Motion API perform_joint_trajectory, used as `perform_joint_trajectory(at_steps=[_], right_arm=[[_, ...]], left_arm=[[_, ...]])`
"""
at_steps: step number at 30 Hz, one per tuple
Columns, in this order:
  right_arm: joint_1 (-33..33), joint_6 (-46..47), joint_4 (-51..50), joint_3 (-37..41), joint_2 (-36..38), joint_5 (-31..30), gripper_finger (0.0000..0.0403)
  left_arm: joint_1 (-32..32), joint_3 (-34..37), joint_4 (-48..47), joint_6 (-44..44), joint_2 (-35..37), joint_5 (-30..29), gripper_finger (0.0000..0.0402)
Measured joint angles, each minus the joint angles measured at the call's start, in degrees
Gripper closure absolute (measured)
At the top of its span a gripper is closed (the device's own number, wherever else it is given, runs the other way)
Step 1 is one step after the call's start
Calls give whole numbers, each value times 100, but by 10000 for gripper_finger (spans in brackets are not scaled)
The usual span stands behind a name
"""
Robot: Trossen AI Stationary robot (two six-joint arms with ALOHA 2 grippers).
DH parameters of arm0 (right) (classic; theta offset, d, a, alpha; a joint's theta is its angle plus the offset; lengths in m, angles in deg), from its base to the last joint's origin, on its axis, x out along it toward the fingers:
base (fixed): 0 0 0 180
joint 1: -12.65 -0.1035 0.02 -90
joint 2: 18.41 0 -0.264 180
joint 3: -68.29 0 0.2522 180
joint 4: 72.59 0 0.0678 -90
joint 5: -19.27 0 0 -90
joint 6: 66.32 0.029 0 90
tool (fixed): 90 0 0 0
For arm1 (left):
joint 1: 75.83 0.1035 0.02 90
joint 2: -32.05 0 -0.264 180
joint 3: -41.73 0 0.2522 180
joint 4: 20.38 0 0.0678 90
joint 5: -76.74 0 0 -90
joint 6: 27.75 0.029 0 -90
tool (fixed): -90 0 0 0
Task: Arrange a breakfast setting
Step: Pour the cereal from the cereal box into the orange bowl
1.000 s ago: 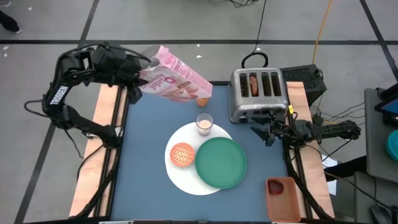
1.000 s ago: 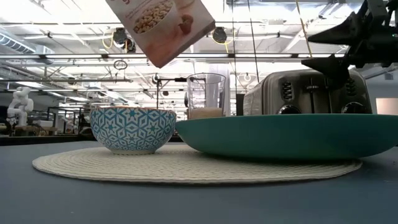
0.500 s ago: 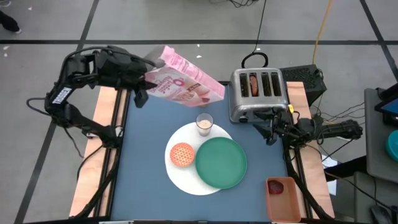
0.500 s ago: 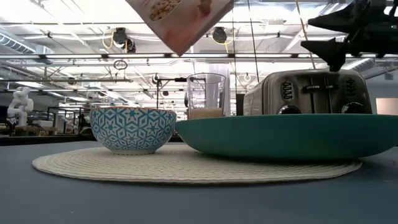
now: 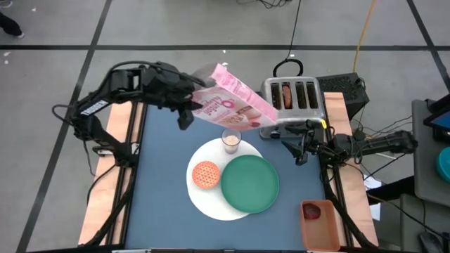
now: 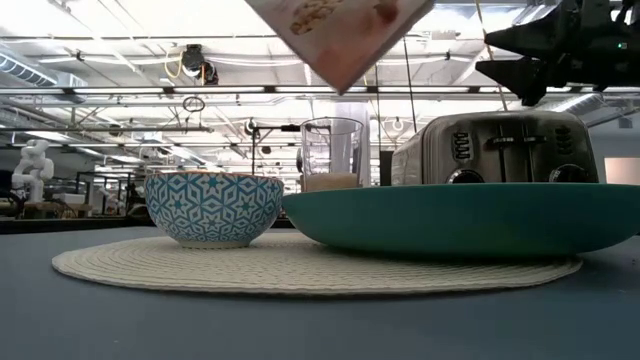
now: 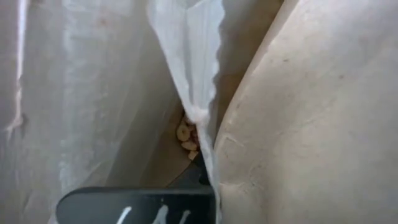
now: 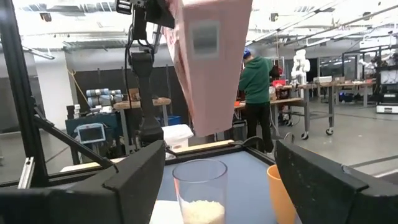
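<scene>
My left gripper (image 5: 188,104) is shut on the pink cereal box (image 5: 235,107), held tilted in the air above the far side of the table, over the glass of pale grainy food. The box also shows in the low view (image 6: 340,30). The patterned cereal bowl (image 5: 206,175) and the green plate (image 5: 250,184) sit on the large white round placemat (image 5: 207,206). My right gripper (image 5: 298,149) is open and empty beside the toaster, pointing at the glass (image 8: 199,193). An orange cup (image 8: 283,193) stands behind the glass. The spoon is out of view. My left gripper holds the box by its open end (image 5: 199,105), coming from the table's left side. The left wrist view looks into the box past one finger (image 7: 137,208), at the white liner bag (image 7: 186,56) and cereal pieces. The box is lifted clear and tilted.
The silver toaster (image 5: 292,102) stands at the far right with a brown bagel (image 5: 286,95) in one slot. A reddish tray (image 5: 320,223) with a dark red thing lies at the near right edge. A person in green (image 8: 256,87) stands beyond the table.
My left gripper has carried the cereal box toward the table's right and near edges, from the far left corner to above the glass, and the box has tipped over more. My right gripper has risen a little.
</scene>
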Motion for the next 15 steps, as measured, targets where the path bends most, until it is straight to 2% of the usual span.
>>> perform_joint_trajectory(at_steps=[6, 11, 15], right_arm=[[0, -216, 399, 0, -238, 8, 108], [-1, -387, 744, 0, -399, 475, 108], [-2, -401, 1019, 0, -516, 455, 108]], left_arm=[[-136, 0, 503, -49, -218, 184, 398], [-202, 0, 841, -51, -316, 294, 398], [-298, 0, 1125, -51, -416, 297, 398]])
